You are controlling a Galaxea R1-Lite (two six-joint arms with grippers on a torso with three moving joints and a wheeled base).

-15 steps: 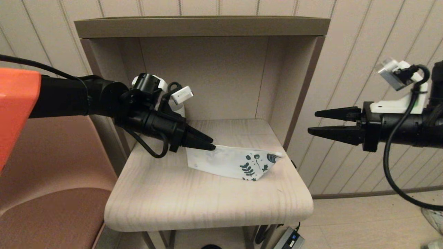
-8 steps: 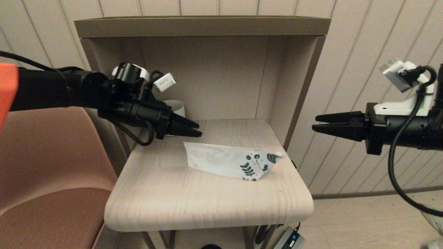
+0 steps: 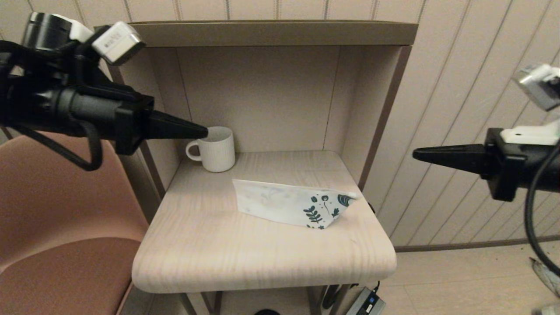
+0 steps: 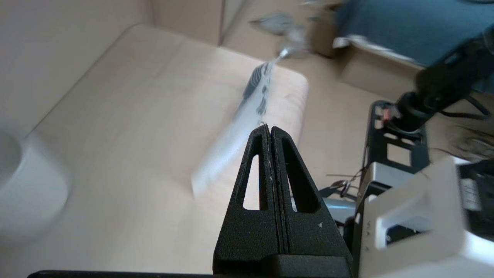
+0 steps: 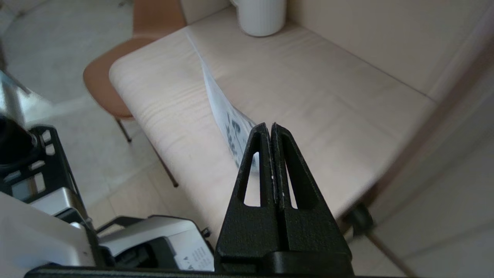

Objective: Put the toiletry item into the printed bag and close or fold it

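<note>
The left gripper [image 3: 203, 130] hangs at the left with its tapered black jaws pressed together and empty, its tip before the rim of a ribbed white mug [image 3: 216, 148], well above and apart from the printed bag [image 3: 291, 205]. That soft, flat white pouch with dark teal leaves at its right end lies on the pale wood-grain desk [image 3: 262, 258], while the right gripper [image 3: 415, 154] hovers off the desk's right edge, jaws likewise closed on nothing. The left wrist view shows the bag's raised corner tip; no tube shows anywhere.
</note>
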